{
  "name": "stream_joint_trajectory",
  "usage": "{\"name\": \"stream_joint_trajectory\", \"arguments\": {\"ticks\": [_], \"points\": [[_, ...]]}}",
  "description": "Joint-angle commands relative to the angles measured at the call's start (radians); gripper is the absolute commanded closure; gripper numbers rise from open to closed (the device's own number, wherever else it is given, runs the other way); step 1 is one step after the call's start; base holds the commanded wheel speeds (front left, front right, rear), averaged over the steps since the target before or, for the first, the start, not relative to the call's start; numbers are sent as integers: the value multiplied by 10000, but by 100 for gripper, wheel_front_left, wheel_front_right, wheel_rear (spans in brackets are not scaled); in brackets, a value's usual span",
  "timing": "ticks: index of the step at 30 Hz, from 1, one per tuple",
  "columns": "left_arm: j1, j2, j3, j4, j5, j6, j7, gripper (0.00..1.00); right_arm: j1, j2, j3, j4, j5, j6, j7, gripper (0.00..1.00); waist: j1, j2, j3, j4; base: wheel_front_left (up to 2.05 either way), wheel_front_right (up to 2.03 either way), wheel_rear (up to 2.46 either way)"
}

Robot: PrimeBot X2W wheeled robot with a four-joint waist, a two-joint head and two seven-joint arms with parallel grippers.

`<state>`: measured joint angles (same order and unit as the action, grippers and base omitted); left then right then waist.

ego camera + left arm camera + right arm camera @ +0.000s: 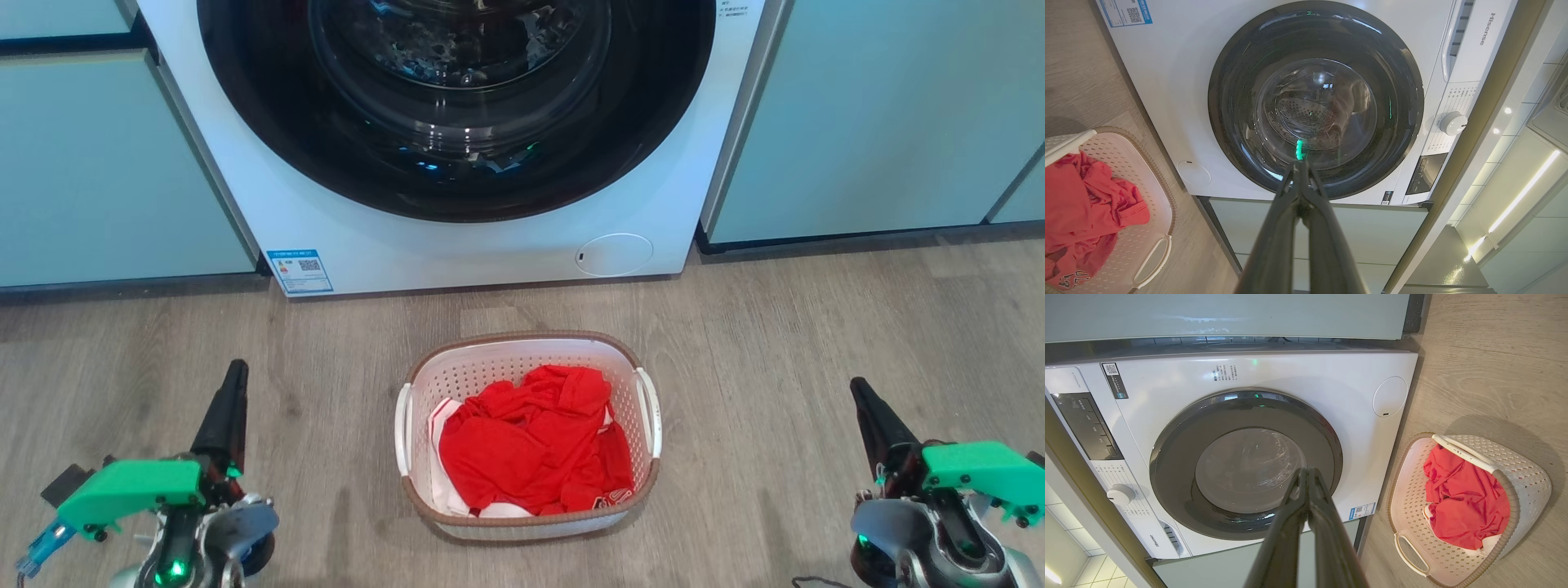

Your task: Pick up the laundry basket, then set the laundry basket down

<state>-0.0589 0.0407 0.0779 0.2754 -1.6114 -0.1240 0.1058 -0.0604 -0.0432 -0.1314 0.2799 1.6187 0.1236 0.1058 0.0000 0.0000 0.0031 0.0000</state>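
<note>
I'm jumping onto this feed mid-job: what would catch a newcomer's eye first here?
The bright red clothes stand out first, heaped in the white laundry basket on the wood floor at the centre of the head view. Right behind it is the washing machine with its big dark round door. The left gripper and right gripper are shut, one on either side, apart from the basket.

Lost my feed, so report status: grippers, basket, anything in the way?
Left gripper shut, right gripper shut, both empty. Laundry basket on floor before washer, untouched. Nothing blocking.
</note>
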Motion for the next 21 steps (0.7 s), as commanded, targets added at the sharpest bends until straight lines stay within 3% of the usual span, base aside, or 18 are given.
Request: {"name": "stream_joint_trajectory", "arguments": {"ticks": [1,21], "points": [[-491,95,357,-305,27,-67,74,100,-475,-70,176,-351,-101,71,75,100,0,0,0,0,0,0,0],[-490,95,357,-305,26,-67,74,100,-475,-70,177,-351,-100,71,75,100,0,0,0,0,0,0,0]]}}
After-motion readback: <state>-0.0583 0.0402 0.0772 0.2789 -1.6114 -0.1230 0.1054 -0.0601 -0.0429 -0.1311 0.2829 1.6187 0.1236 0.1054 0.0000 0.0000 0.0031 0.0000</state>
